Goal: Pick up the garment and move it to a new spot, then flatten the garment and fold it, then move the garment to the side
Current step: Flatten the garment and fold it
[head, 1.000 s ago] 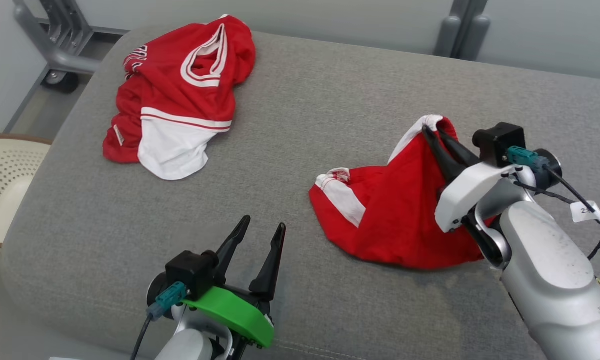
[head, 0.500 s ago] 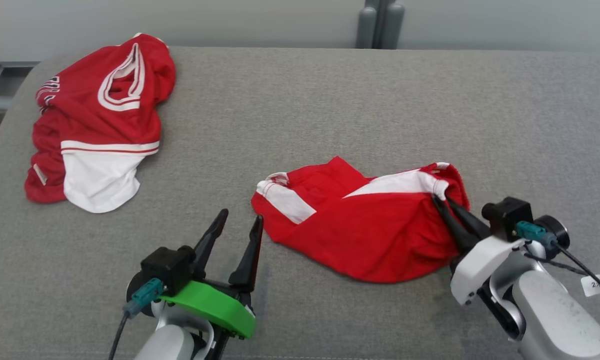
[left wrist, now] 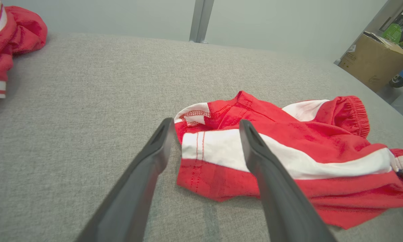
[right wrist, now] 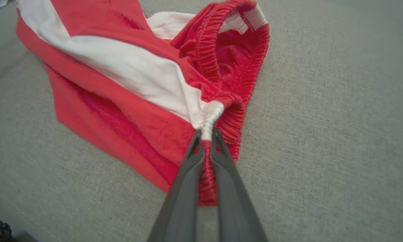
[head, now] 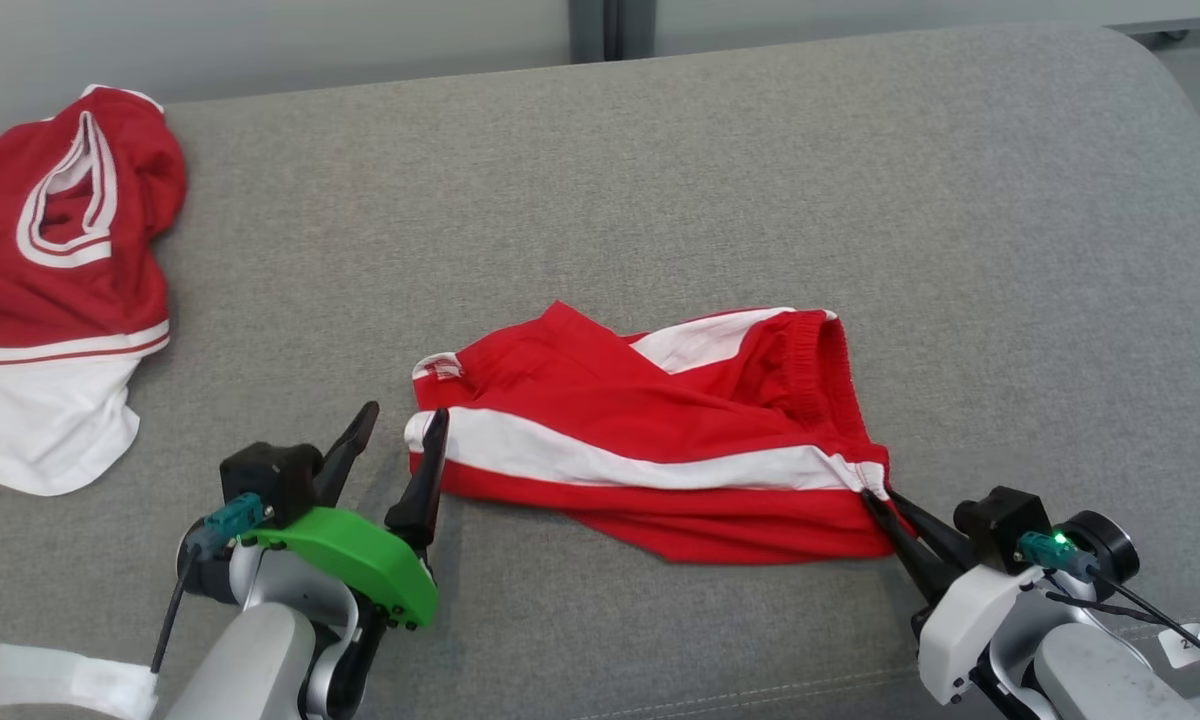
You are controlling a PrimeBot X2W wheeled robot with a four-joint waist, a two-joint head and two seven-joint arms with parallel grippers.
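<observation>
Right gripper [head: 874, 496] tight on red shorts [head: 650, 415]

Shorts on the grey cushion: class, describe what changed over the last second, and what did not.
The right gripper lowered the shorts from a raised peak, and they now lie stretched out on the cushion. It stays shut on the waistband corner. The left gripper stays open; the jersey lies as before. The camera turned.

Shorts [head: 660, 470] are bright red with a wide white side stripe, on a heathered grey cushion [head: 660, 180]. Jersey [head: 50, 260] at far left is red too, with white hem and collar trim. Left tool [head: 405, 412] has a lime green mount, right tool [head: 872, 495] a white one.
</observation>
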